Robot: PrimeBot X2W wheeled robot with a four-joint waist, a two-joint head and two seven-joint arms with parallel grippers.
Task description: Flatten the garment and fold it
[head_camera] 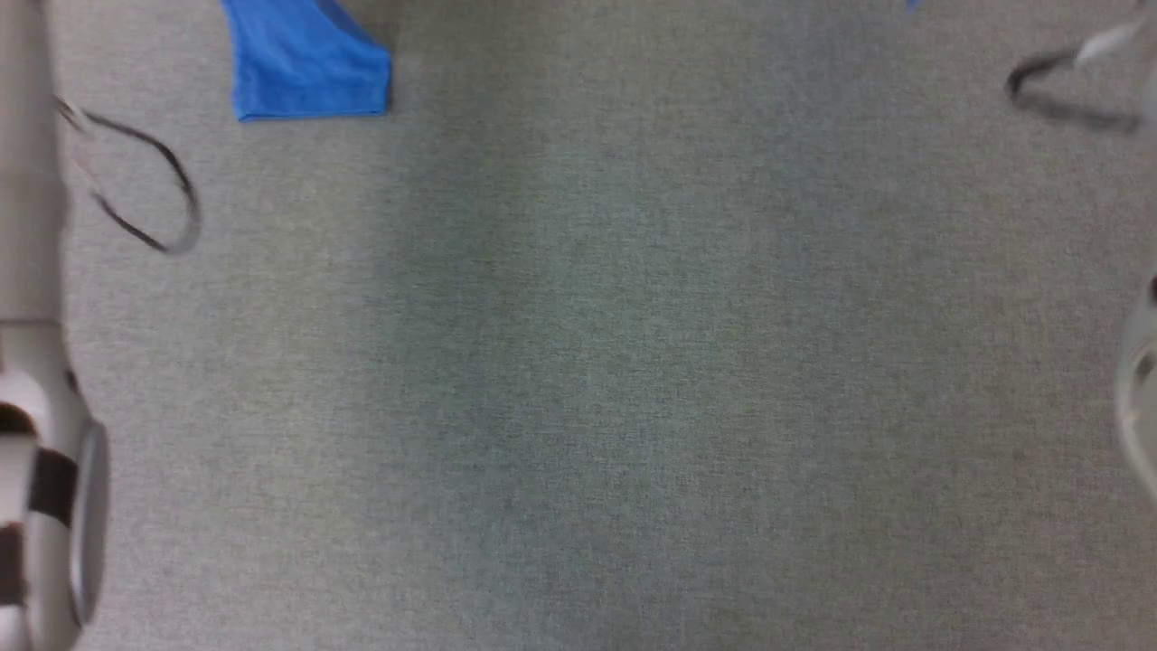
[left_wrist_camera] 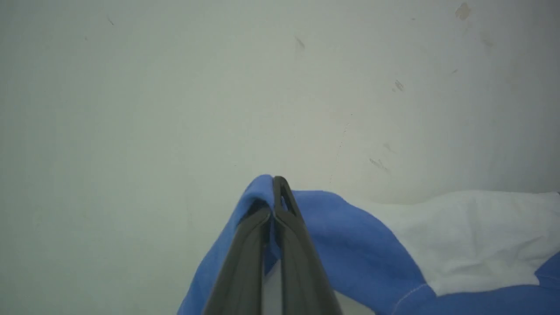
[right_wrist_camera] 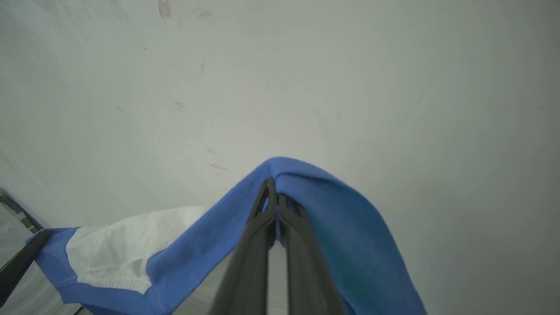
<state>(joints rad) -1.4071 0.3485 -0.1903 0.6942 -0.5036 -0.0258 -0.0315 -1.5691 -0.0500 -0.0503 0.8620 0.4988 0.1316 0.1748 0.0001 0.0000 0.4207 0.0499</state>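
The garment is stretched between my two grippers. In the left wrist view my left gripper (left_wrist_camera: 275,183) is shut on a fold of blue sleeve cloth, and the garment's white body (left_wrist_camera: 459,236) runs off to the right with blue trim below it. My right gripper (right_wrist_camera: 273,186) is likewise shut on blue cloth, with the garment's white body (right_wrist_camera: 113,249) sagging to the lower left. A blue sleeve end (head_camera: 307,63) of the garment hangs into the top left of the head view, over the grey surface.
A grey woven surface (head_camera: 587,362) spreads across the head view. Black cable loops (head_camera: 154,190) (head_camera: 1058,95) show near my pale left forearm (head_camera: 36,362) and at the right edge. A pale scuffed wall (left_wrist_camera: 218,87) lies behind the cloth in both wrist views.
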